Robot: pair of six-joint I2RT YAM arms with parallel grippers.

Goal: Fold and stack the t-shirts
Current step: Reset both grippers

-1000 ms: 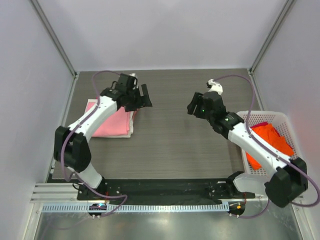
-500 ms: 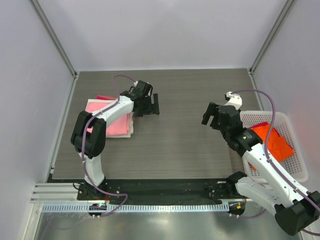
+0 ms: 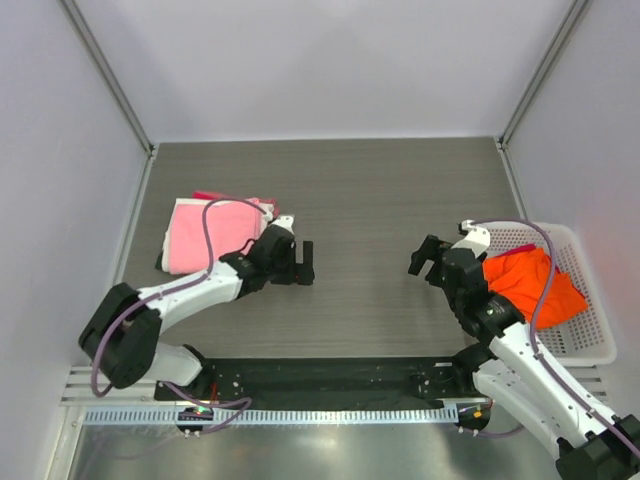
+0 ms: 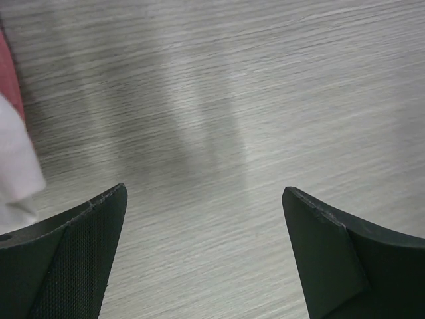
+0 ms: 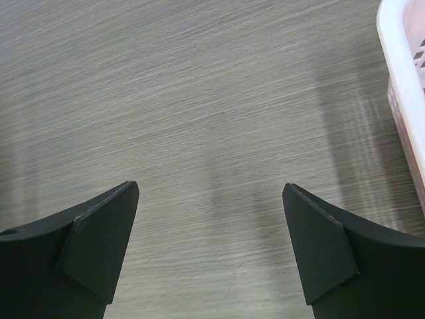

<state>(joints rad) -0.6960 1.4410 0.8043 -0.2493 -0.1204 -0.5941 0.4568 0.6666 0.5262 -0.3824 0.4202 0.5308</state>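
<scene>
A folded light pink t-shirt (image 3: 205, 235) lies on top of a stack at the left of the table, with a red edge (image 3: 210, 196) and a white edge (image 3: 268, 209) showing beneath it. A bright orange t-shirt (image 3: 528, 283) lies crumpled in the white basket (image 3: 592, 305) at the right. My left gripper (image 3: 305, 263) hovers just right of the stack, open and empty. In the left wrist view the left gripper (image 4: 204, 193) has only bare table between its fingers, and white cloth (image 4: 13, 173) shows at the left edge. My right gripper (image 3: 421, 257) (image 5: 210, 187) stands open and empty, left of the basket.
The basket's rim (image 5: 404, 73) shows at the right edge of the right wrist view. Grey walls close in the table at the back and on both sides. A black rail (image 3: 330, 375) runs along the near edge between the arm bases.
Both arms have drawn back toward the near edge. The left gripper has left the pink stack, which now lies uncovered. Both grippers' jaws have spread wider.
</scene>
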